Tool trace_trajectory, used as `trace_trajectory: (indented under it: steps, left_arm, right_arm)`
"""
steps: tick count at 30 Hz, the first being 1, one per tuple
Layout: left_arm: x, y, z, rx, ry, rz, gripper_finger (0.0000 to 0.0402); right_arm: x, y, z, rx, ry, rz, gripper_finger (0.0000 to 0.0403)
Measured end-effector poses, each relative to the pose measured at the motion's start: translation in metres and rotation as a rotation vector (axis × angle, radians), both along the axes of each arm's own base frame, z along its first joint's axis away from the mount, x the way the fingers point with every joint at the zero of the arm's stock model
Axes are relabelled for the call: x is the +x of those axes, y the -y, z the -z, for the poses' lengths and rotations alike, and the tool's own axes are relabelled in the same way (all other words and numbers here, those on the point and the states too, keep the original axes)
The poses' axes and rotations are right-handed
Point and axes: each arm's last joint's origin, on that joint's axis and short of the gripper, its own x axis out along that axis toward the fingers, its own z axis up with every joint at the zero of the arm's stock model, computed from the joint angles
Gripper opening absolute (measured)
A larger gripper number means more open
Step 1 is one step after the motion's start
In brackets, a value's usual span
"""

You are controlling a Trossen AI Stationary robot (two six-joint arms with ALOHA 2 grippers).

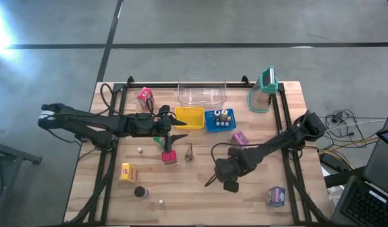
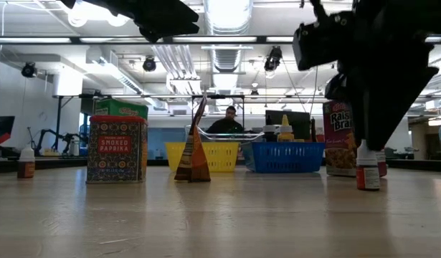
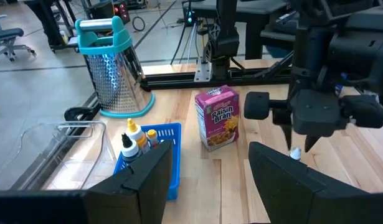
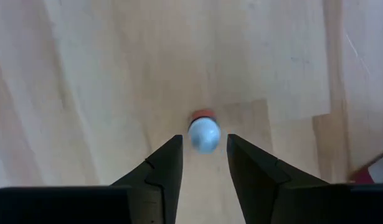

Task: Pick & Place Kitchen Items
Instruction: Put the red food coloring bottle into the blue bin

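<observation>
A small bottle with a white cap and a red-brown body stands upright on the wooden table; in the low view the bottle stands right of centre. My right gripper points down over it, open, one finger on each side of the cap with a gap on both sides. In the high view my right gripper hides the bottle. My left gripper hovers open and holds nothing, above the table beside the yellow basket; in the high view my left gripper is left of centre.
A Raisin Bran box stands close behind the right arm. The blue basket holds small bottles. Also here: a clear tub, a teal-handled grater, pink, red and yellow cartons, a dark disc.
</observation>
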Motion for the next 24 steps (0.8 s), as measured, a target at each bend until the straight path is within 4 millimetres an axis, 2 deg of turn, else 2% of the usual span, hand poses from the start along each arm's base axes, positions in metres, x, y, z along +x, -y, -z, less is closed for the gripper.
trace_trajectory:
  steps: [7,19,24]
  left_arm:
    - [0.0,0.0,0.0,0.0,0.0,0.0,0.0218]
    - [0.0,0.0001,0.0,0.0,0.0,0.0,0.0218]
    - [0.0,0.0001,0.0,0.0,0.0,0.0,0.0218]
  right_arm:
    - [-0.0019,0.0008,0.0096,0.012,0.019,0.016,0.0134]
    - [-0.0019,0.0009,0.0097,0.013,0.02,0.021,0.0073]
    - [-0.0018,0.0008,0.0098,0.014,0.021,0.023,0.0071]
